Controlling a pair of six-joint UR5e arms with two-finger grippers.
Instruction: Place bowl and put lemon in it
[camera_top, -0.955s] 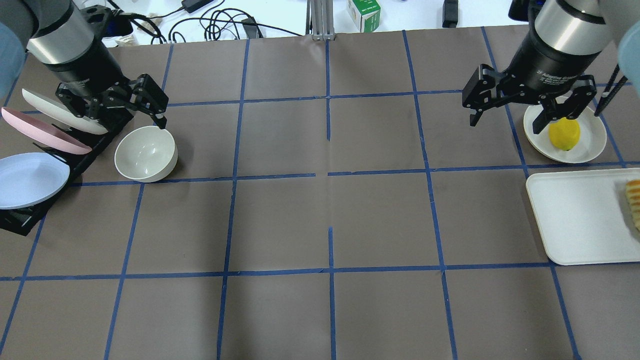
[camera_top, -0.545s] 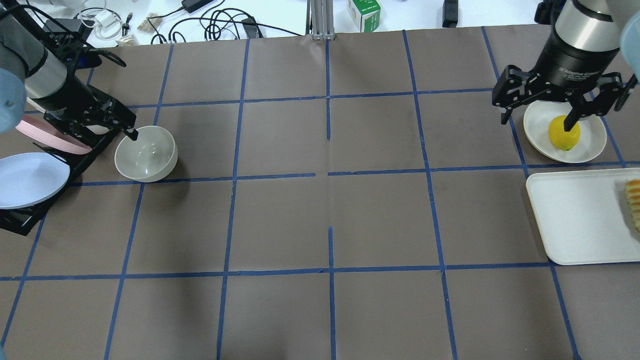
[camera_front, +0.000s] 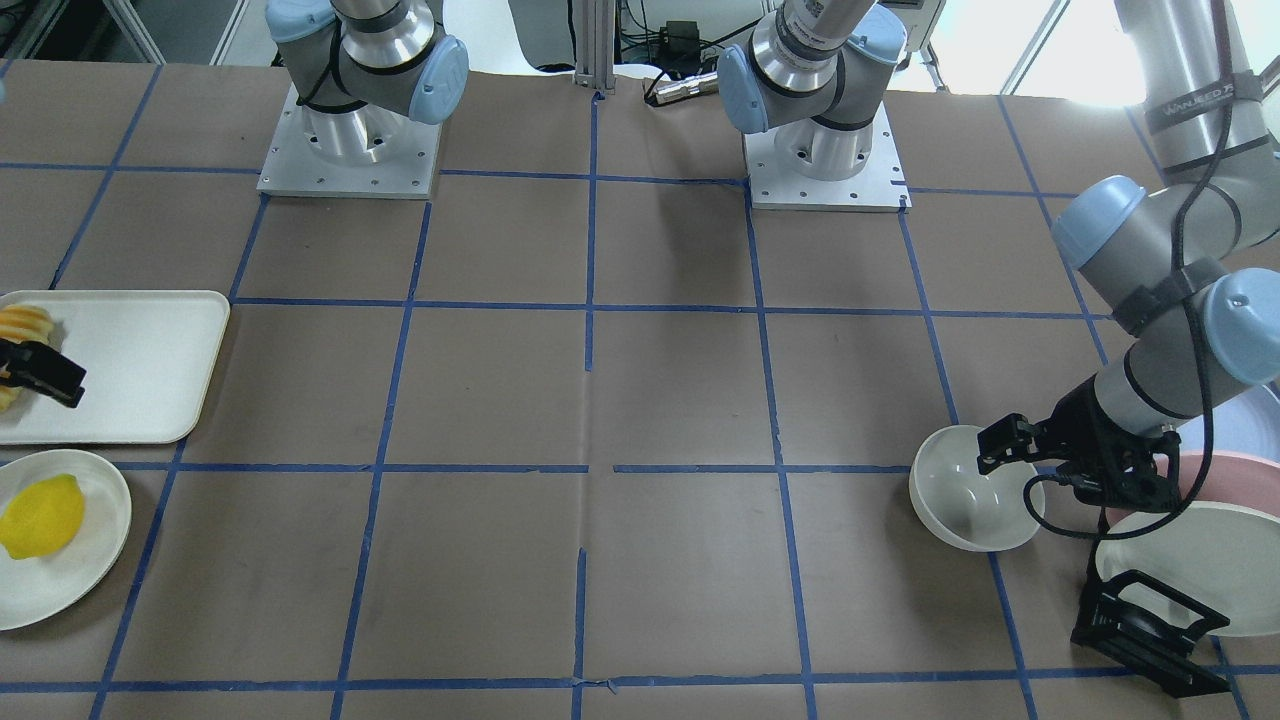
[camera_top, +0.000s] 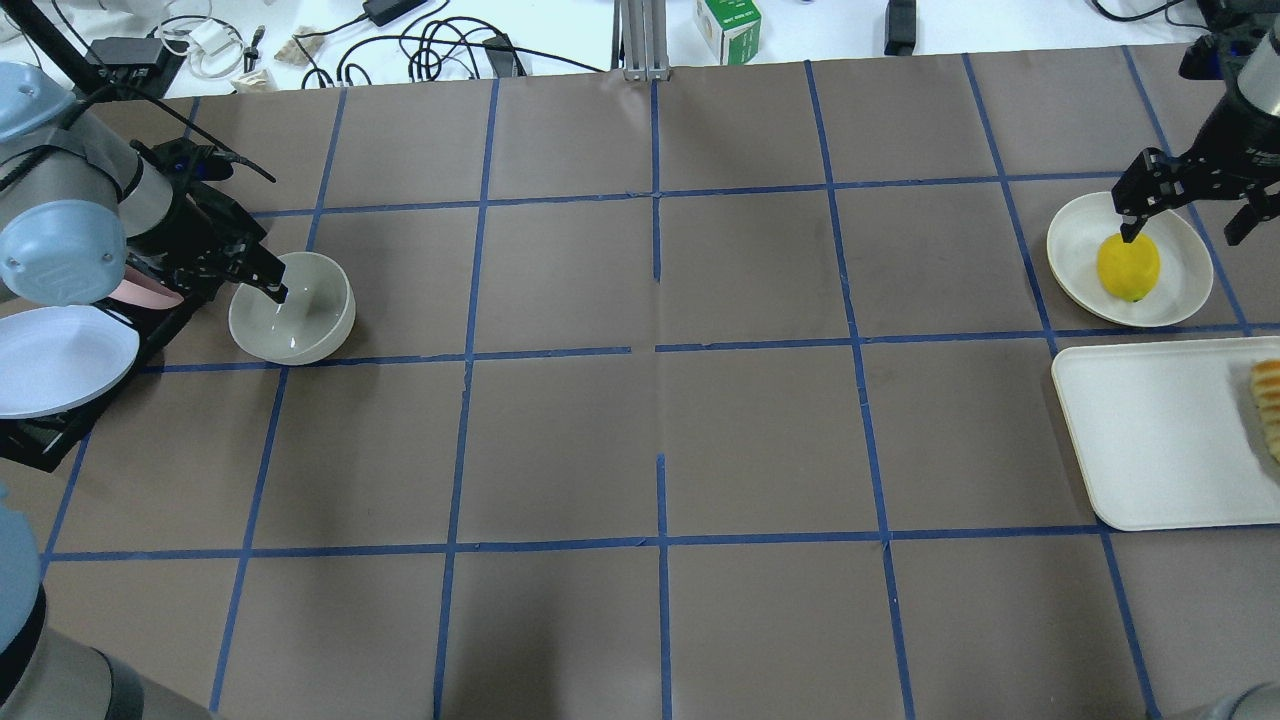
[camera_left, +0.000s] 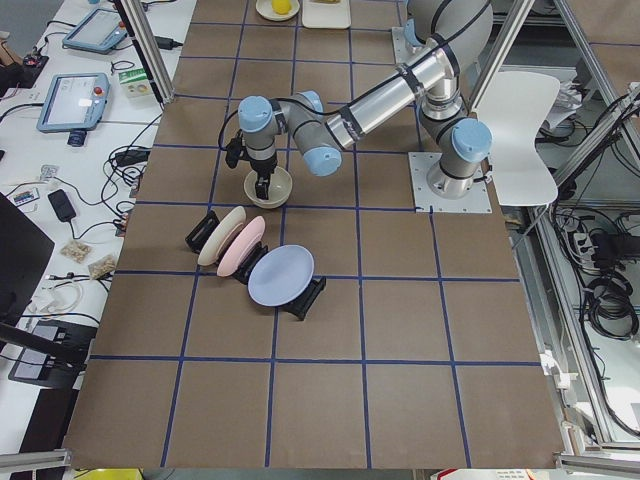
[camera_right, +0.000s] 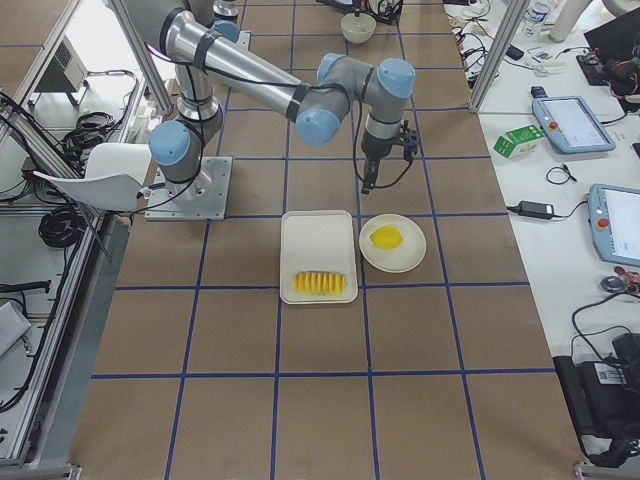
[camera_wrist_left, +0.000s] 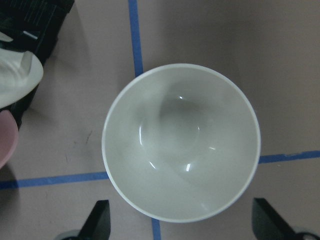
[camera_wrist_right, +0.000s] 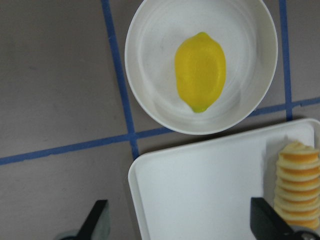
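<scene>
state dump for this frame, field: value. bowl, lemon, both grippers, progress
bowl: upright, empty, beside the plate rack
lemon: lying on the cream plate, next to the tray
left gripper: open, above the bowl, not closed on it
right gripper: open, above the lemon, apart from it
progress: nothing gripped; lemon not in bowl
</scene>
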